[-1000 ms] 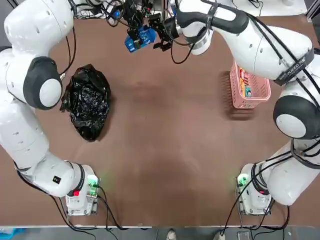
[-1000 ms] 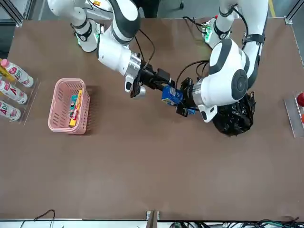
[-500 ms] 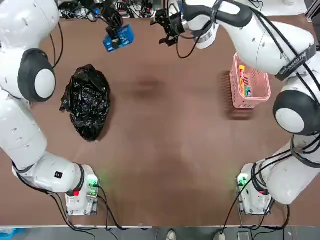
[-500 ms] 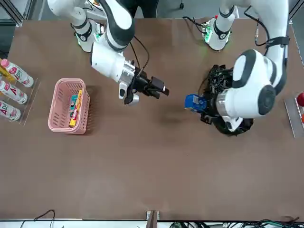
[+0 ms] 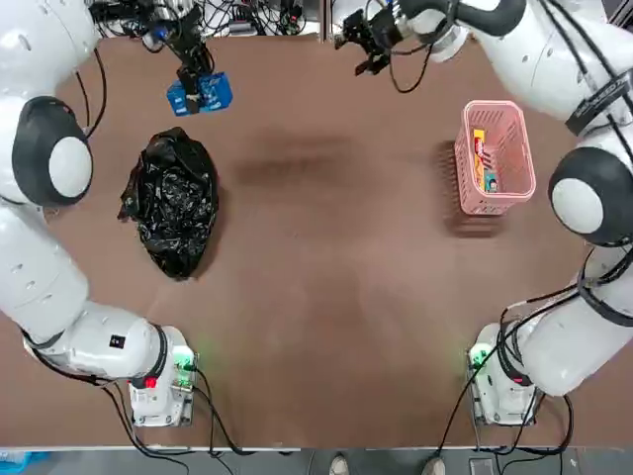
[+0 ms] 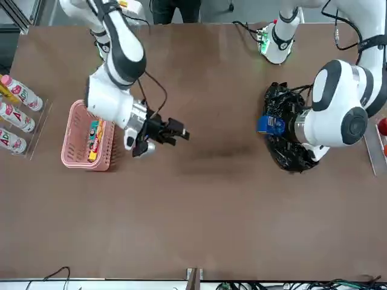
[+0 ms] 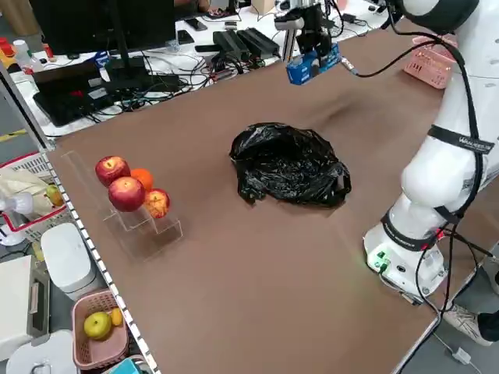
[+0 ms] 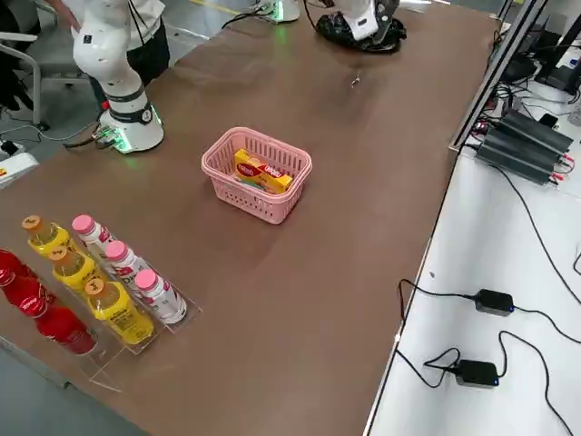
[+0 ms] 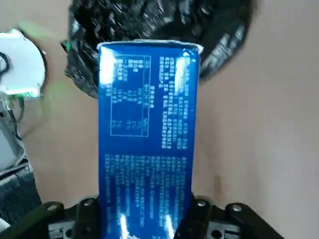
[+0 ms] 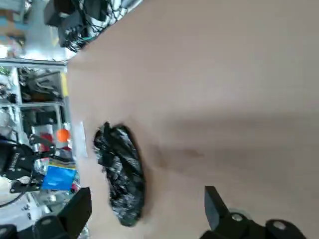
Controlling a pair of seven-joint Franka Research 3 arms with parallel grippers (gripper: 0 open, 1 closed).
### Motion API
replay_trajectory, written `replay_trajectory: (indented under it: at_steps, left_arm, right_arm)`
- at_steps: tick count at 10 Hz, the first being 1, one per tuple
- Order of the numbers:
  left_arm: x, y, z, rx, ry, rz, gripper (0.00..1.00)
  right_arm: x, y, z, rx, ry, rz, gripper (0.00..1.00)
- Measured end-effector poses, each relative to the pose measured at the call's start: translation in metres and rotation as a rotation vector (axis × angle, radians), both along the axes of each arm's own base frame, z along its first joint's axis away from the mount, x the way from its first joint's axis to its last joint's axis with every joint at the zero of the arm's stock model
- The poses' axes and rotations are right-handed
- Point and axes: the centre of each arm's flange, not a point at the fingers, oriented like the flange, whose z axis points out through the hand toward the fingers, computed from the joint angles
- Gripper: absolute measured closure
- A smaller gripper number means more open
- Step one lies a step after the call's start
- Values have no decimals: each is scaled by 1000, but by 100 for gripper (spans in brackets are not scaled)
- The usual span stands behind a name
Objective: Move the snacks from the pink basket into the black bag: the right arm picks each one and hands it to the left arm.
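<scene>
You are looking at the blue snack packet hanging in the air just past the crumpled, glossy black bag lying on the bench, while the yellow packet and small teal packet are sitting in the upright pink basket well apart.

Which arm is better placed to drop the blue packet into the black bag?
Left. Its end effector is shut on the blue snack packet, hanging just beyond the black bag. The right end effector is open and empty, nearer the pink basket, which holds more snacks.
</scene>
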Motion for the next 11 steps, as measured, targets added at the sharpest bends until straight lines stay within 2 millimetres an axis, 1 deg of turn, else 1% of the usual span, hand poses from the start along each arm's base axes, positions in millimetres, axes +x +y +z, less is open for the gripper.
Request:
replay_trajectory:
  at_steps: [1, 3, 5, 6, 7, 8, 9, 10, 11]
  left_arm:
    - [-14, 11, -11, 29, 21, -32, 50]
    - [-40, 42, -35, 82, 26, -61, 50]
    - [-74, 72, -73, 103, 9, -92, 50]
    - [-91, 86, -90, 106, 1, -110, 50]
    - [-104, 100, -102, 105, -19, -116, 50]
    - [-114, 113, -112, 98, -52, -115, 50]
    - [-123, 120, -122, 93, -82, -115, 50]
    - [-126, 121, -129, 92, -106, -112, 50]
    - [-125, 124, -131, 92, -130, -105, 50]
  right_arm:
    - [8, -21, 6, -51, -3, 39, 0]
    - [13, -52, 16, -184, -31, 111, 0]
    - [12, -81, 26, -333, -35, 194, 0]
    - [14, -98, 34, -420, -35, 231, 0]
    - [16, -114, 40, -503, -33, 259, 0]
    - [17, -127, 47, -568, -37, 274, 0]
    - [19, -142, 52, -606, -35, 270, 0]
    - [21, -159, 53, -634, -30, 263, 0]
    - [25, -177, 52, -664, -25, 253, 0]
